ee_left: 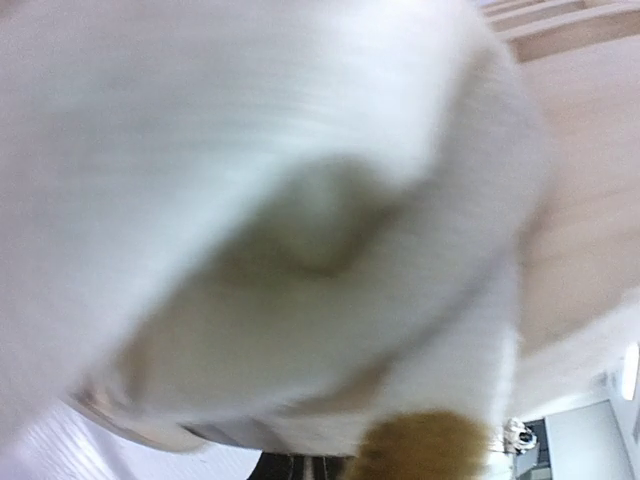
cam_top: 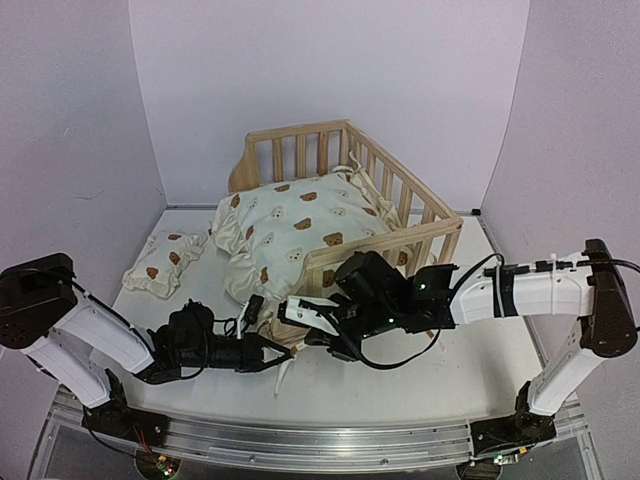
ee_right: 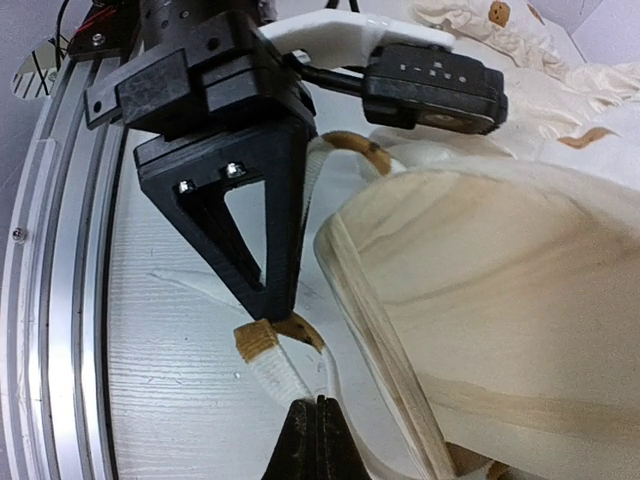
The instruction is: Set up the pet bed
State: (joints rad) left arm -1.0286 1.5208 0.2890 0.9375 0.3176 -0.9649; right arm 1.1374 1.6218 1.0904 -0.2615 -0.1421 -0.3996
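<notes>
The pine pet bed frame stands at the back middle of the table. Its bear-print cushion lies half in it and spills over the front left corner. The small pillow rests on the table to the left. Both grippers meet at the frame's near corner. My right gripper is shut on a white cushion tie with a brown end. My left gripper is shut, its tip pinching a brown part of a tie just beyond. Blurred cushion fabric fills the left wrist view and hides the fingers.
Purple walls close in the white table on three sides. A metal rail runs along the near edge by the arm bases. A loose tie hangs onto the table below the grippers.
</notes>
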